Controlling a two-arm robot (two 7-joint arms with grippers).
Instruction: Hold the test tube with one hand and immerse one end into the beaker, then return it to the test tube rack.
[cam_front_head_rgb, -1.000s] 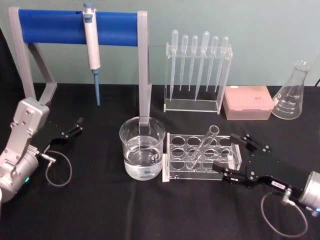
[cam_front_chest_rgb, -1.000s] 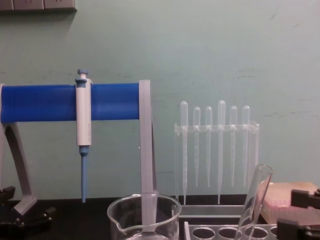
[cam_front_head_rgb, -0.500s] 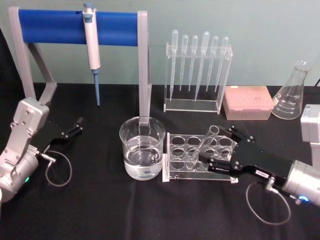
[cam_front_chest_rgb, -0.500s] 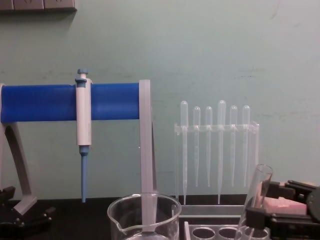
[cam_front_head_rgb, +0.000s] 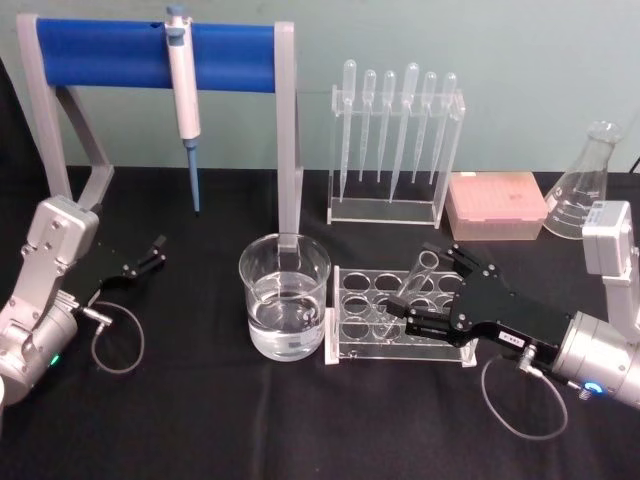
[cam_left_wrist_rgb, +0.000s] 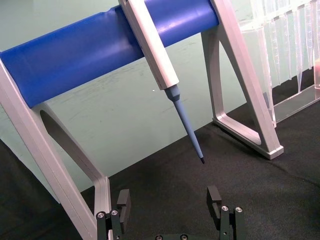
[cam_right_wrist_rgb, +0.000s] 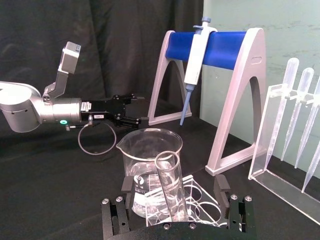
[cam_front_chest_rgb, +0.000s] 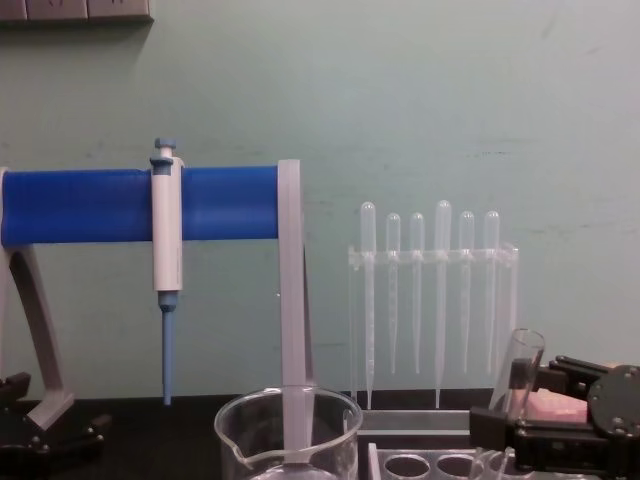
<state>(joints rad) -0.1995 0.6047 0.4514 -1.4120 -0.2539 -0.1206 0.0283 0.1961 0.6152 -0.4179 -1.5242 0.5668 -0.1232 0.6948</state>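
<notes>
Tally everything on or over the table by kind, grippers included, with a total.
Test tube: 1
Beaker: 1
Flask: 1
Plastic pipettes: 6
Pipettor: 1
Pink box: 1
Tube rack: 1
Clear pipette stand: 1
Blue-bar stand: 1
Grippers: 2, right gripper open astride the test tube, left gripper parked open at left
Total: 16

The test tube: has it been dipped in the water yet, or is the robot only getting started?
Nothing looks done yet: the test tube leans in its rack, beside the beaker. In hand: the right gripper is open, one finger either side of the tube, not yet closed. Left to do: grip, lift, dip one end, put it back. The left gripper is parked far left.
</notes>
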